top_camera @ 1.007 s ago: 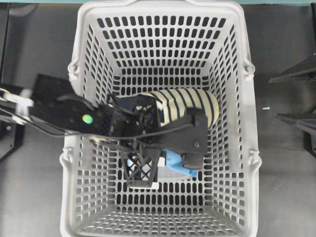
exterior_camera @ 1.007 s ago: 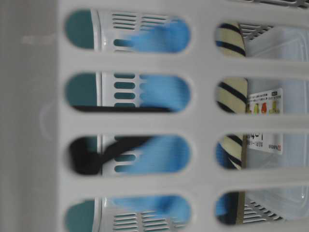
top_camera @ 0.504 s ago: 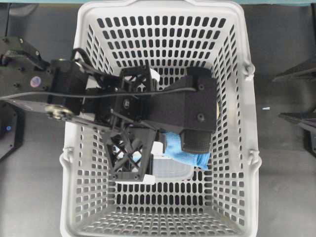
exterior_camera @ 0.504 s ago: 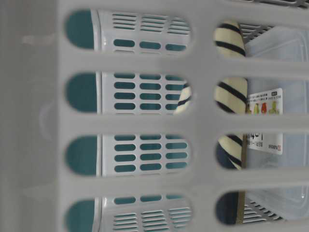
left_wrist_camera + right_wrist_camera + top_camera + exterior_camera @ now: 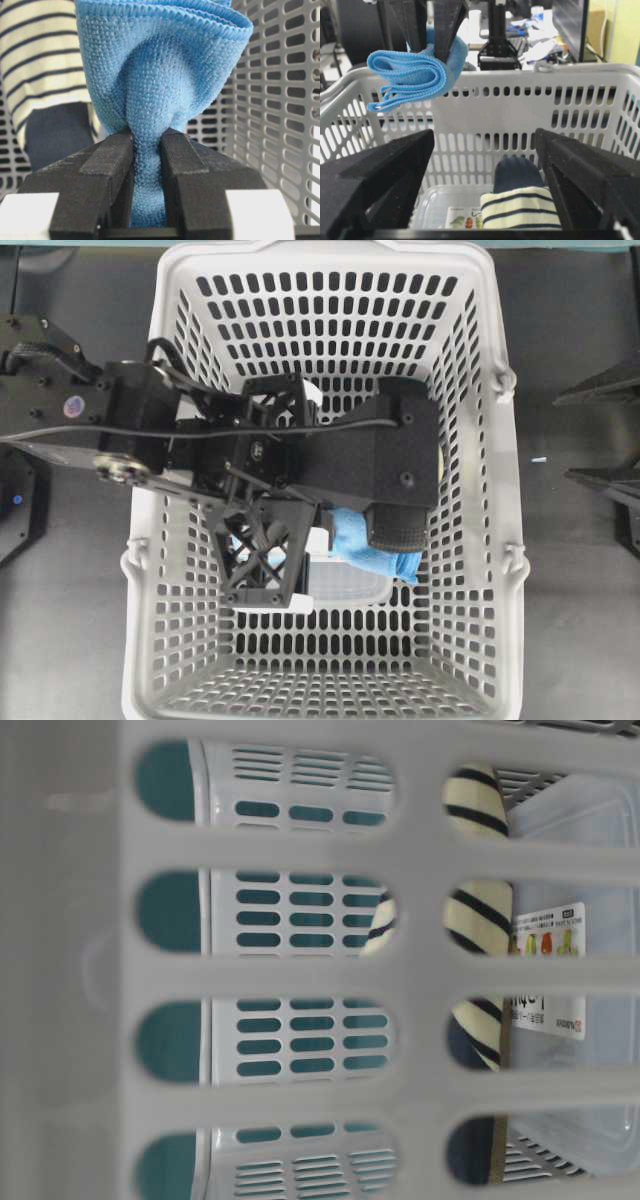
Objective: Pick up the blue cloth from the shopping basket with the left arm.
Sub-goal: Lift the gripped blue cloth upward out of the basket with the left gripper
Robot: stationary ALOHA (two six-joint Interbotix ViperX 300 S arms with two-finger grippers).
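Observation:
My left gripper (image 5: 147, 137) is shut on the blue cloth (image 5: 160, 75), its black pads squeezing a narrow neck of the fabric. In the right wrist view the blue cloth (image 5: 415, 75) hangs folded from the left fingers (image 5: 442, 30), level with the rim of the grey shopping basket (image 5: 580, 70). From overhead, the cloth (image 5: 375, 552) pokes out under the left arm's black body, over the shopping basket (image 5: 480, 590). The right gripper (image 5: 485, 137) is open with nothing between its fingers; it sits outside the basket's right side (image 5: 610, 435).
A cream-and-navy striped slipper (image 5: 520, 205) lies on the basket floor, also seen through the wall slots (image 5: 480, 910) and behind the cloth (image 5: 40, 60). Beside it is a clear plastic container (image 5: 445, 200) with a printed label (image 5: 545, 935). The left arm covers the basket's middle.
A second ago the left gripper was low in the basket with the cloth. It rose with the cloth, which left the table-level view; over the last half second it has hardly moved.

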